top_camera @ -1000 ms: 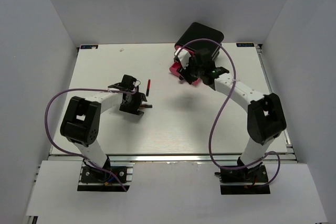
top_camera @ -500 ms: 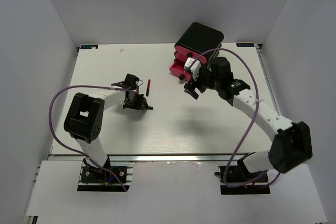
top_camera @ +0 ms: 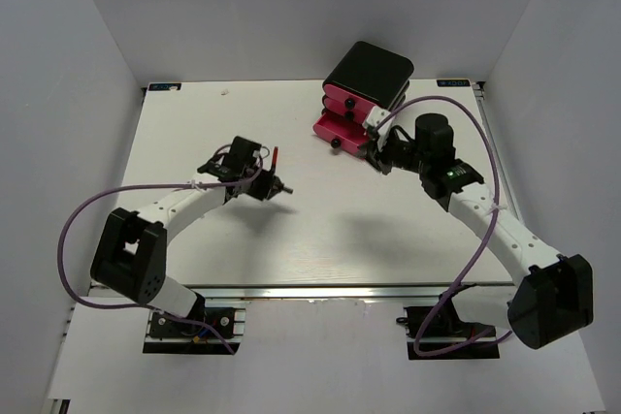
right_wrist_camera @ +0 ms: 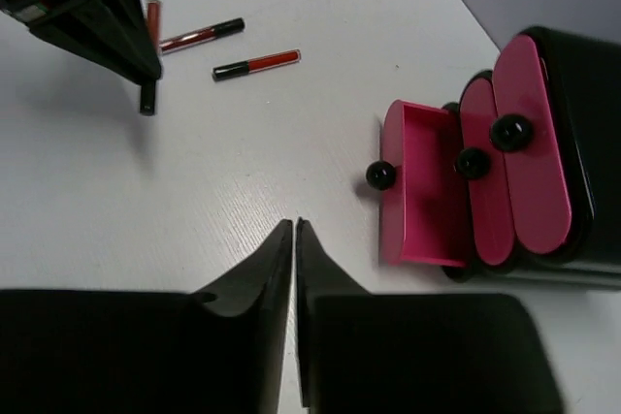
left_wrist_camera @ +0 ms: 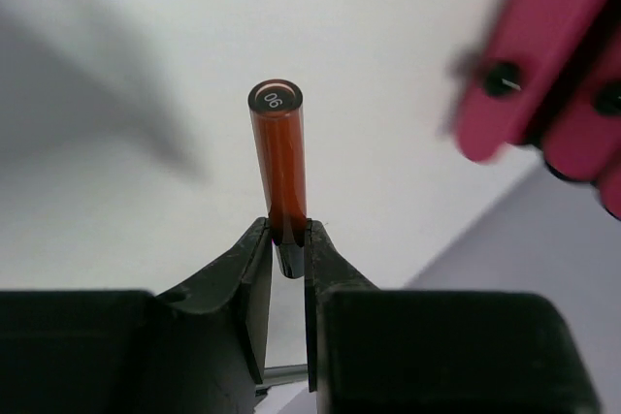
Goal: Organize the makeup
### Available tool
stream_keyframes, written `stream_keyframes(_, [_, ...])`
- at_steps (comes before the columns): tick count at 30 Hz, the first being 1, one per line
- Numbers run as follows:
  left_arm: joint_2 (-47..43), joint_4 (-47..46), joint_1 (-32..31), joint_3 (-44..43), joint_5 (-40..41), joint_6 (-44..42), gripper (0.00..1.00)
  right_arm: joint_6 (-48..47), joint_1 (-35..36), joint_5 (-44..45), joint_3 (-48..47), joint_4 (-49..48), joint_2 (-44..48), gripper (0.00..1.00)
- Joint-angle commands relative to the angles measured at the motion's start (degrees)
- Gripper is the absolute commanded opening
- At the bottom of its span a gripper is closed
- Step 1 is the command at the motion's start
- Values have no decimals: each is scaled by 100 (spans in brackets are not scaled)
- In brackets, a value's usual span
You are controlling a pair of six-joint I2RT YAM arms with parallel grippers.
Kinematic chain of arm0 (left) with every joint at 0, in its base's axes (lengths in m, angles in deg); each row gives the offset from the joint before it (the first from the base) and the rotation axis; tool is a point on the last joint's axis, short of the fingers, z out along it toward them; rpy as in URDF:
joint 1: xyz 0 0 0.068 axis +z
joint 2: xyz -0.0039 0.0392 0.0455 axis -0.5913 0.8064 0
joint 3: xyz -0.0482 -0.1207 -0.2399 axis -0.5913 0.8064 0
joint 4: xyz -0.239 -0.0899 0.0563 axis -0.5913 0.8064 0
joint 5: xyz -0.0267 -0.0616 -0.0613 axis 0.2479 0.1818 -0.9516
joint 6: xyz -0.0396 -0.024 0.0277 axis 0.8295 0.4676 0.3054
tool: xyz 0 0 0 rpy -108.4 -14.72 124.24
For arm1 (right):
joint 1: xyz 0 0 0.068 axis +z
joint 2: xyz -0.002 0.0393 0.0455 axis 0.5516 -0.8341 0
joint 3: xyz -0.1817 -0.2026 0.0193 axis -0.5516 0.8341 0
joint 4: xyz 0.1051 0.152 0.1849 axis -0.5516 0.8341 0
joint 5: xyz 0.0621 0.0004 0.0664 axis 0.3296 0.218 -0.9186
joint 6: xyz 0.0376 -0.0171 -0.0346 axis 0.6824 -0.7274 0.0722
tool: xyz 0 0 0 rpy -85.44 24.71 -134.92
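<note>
Left wrist view shows a red lip-gloss tube (left_wrist_camera: 279, 157) with "06" on its round end. The left gripper (left_wrist_camera: 287, 239) is squeezed tight on the tube's dark end, and the tube sticks out over the white table (left_wrist_camera: 146, 26). In the right wrist view, a dark red stick (right_wrist_camera: 202, 34) and a bright red stick (right_wrist_camera: 257, 63) lie close together on the table. The right gripper (right_wrist_camera: 293, 230) has its fingers pressed together with nothing between them. Beside it stands a black box (right_wrist_camera: 587, 94), and its lowest pink drawer (right_wrist_camera: 427, 191) is pulled out.
</note>
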Motion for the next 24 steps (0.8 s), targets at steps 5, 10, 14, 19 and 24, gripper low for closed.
stream_keyframes(5, [1732, -2026, -100, -2242, -1043, -1143, 0, 1978, -863, 98, -127, -1068, 76, 0])
stream_keyframes(10, [3396, -2085, -337, -4048, -958, -1082, 0, 2076, -1172, 302, -119, -963, 216, 0])
stream_keyframes(14, [4153, -1806, -408, -5286, -800, -1038, 0, 2084, -1260, 372, 136, -866, 523, 0])
stream_keyframes(19, [4498, -1674, -461, -5562, -781, -1012, 0, 2084, -1313, 469, 409, -831, 761, 0])
stream_keyframes(24, [4665, -1489, -496, -5650, -860, -1020, 41, 2102, -1322, 461, 523, -813, 797, 0])
